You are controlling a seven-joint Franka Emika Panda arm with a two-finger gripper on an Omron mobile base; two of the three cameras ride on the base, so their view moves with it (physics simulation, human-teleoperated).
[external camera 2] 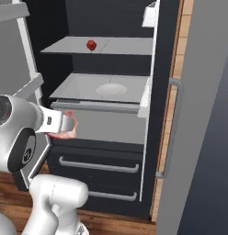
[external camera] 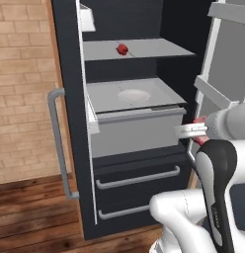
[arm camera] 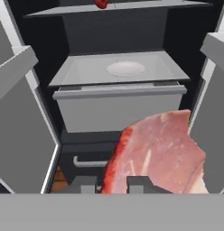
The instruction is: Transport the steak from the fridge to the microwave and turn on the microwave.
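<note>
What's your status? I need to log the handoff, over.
Pincer shut on steak, outside the open fridge. White plate left on shelf. Nothing blocking.

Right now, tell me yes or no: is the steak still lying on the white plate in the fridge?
No: the steak is held by the fingers outside the fridge, and the plate lies bare.

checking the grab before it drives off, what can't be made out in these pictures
- Claw fingertips: in the right base view the steak and the hand cover them; contact isn't visible.
- Steak in the hand view: its lower part is cut off at the bottom.
- Red fruit on the fridge shelf: too small to identify.
</note>
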